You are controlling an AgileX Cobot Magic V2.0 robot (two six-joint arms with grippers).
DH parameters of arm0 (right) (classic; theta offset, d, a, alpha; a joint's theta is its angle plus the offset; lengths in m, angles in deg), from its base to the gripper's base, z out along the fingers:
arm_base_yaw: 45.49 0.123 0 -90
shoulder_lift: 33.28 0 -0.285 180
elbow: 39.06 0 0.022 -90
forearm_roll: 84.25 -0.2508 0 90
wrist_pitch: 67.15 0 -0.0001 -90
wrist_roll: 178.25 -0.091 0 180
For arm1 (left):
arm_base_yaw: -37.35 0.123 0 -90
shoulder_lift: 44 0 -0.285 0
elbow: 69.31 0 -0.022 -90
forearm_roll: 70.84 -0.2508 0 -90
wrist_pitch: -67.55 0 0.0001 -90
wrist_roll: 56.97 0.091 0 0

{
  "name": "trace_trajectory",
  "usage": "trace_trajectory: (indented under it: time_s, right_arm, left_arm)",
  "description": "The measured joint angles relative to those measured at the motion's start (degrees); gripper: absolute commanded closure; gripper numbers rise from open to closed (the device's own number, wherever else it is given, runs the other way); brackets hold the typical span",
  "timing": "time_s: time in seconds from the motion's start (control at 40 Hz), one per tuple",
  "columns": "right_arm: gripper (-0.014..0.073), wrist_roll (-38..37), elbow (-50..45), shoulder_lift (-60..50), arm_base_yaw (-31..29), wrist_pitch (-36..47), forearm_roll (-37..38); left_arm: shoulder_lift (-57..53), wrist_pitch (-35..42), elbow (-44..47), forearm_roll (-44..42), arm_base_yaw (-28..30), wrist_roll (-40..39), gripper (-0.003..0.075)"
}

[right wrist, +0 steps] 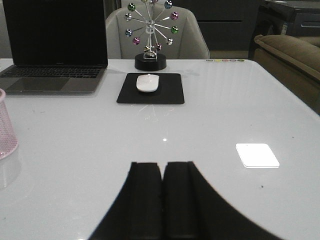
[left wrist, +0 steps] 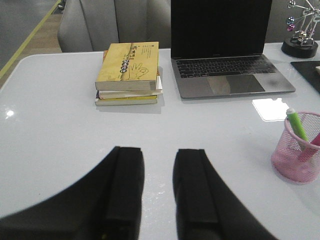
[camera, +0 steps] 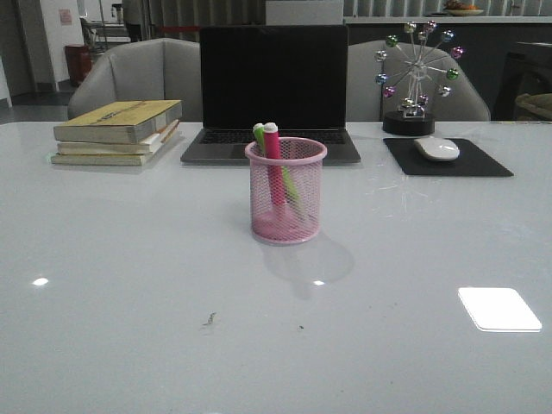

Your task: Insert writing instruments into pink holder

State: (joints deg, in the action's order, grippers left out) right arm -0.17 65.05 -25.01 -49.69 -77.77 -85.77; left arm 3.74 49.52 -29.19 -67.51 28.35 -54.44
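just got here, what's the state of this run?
Nothing is being handled right now. Both markers, the pink marker and the green marker, stand inside the pink holder in the middle of the table, in front of the laptop. The left gripper hangs over bare table with its jaws apart and empty; the right gripper has its jaws closed on nothing. Judging by this, the task looks done.

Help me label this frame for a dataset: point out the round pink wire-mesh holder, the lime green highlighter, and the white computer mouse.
round pink wire-mesh holder (camera: 297,207), front view, on its mesh wall.
lime green highlighter (left wrist: 298,125), left wrist view, on its barrel above the rim.
white computer mouse (right wrist: 148,83), right wrist view, on its top shell.
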Motion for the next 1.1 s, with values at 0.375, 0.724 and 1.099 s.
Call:
trace_trajectory:
  time_s: [0.375, 0.724, 1.099]
  right_arm:
    - [0.0572, -0.13, -3.10, -0.99, 0.00, 0.51, -0.68]
    - [0.0572, -0.13, -3.10, -0.99, 0.00, 0.28, -0.83]
    - [0.0572, -0.13, -3.10, -0.99, 0.00, 0.28, -0.83]
  left_arm:
    - [0.00, 0.00, 0.00, 0.00, 0.00, 0.00, 0.0474]
    - [0.00, 0.00, 0.00, 0.00, 0.00, 0.00, 0.0474]
    - [0.00, 0.00, 0.00, 0.00, 0.00, 0.00, 0.0474]
